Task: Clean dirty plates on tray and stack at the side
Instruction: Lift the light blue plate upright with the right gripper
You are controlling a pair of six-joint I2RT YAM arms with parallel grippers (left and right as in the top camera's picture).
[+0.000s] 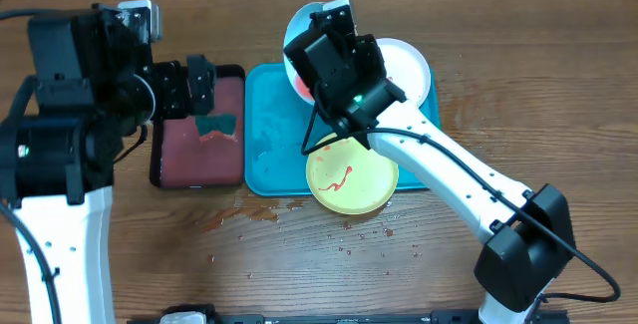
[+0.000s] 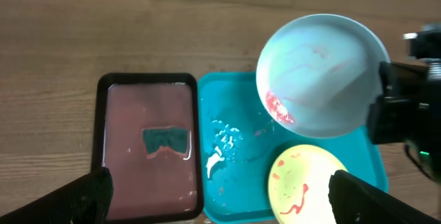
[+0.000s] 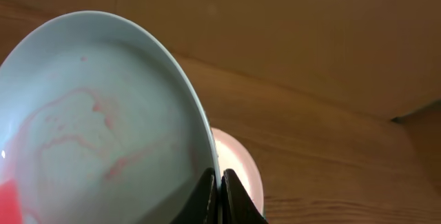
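Observation:
My right gripper [image 3: 219, 193] is shut on the rim of the light blue plate [image 3: 96, 127] and holds it tilted above the back of the turquoise tray [image 1: 269, 135]. The plate, with pink-red smears, also shows in the left wrist view [image 2: 320, 76] and partly in the overhead view [image 1: 298, 22]. The lime green plate [image 1: 351, 176] with red sauce lines lies on the tray's front right. The white plate [image 1: 411, 65] lies at the tray's back right, partly hidden by the arm. My left gripper [image 2: 220, 207] is open and empty above the black tray [image 1: 164, 150].
The black tray holds reddish liquid and a dark teal sponge [image 2: 165, 140]. White foam and water lie on the turquoise tray's bare floor [image 2: 224, 145]. Red drips spot the wooden table [image 1: 244, 214] in front of the trays.

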